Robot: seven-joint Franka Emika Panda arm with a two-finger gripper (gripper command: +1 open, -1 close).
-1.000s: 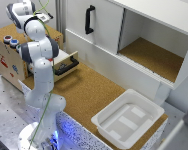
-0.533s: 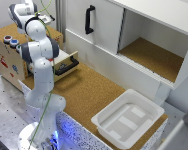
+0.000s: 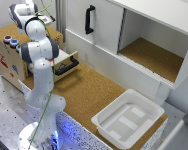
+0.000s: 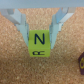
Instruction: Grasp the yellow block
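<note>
Exterior view: the white Panda arm (image 3: 40,75) is standing at the exterior view's left, rising from its base and folding back toward a wooden box (image 3: 14,55) with an open drawer (image 3: 66,65). The gripper itself is not making itself out here; it is sitting high up near the frame's upper corner, behind the arm's links. A cork-covered table (image 3: 89,92) is running across the middle. A white plastic tray (image 3: 128,120) is lying on the cork toward the exterior view's right. A white cabinet (image 3: 144,40) with a black handle (image 3: 88,20) is standing behind, one compartment showing open.

Wrist view: the gripper (image 4: 39,36) is pointing down at a cork surface. The yellow block (image 4: 38,44), marked with a black "N", is sitting between the two fingers (image 4: 23,25), its sides touching both. The fingers are closing on it, clamped against the cube. A dark rounded object (image 4: 81,62) is showing at the picture's edge, too cropped to identify.
</note>
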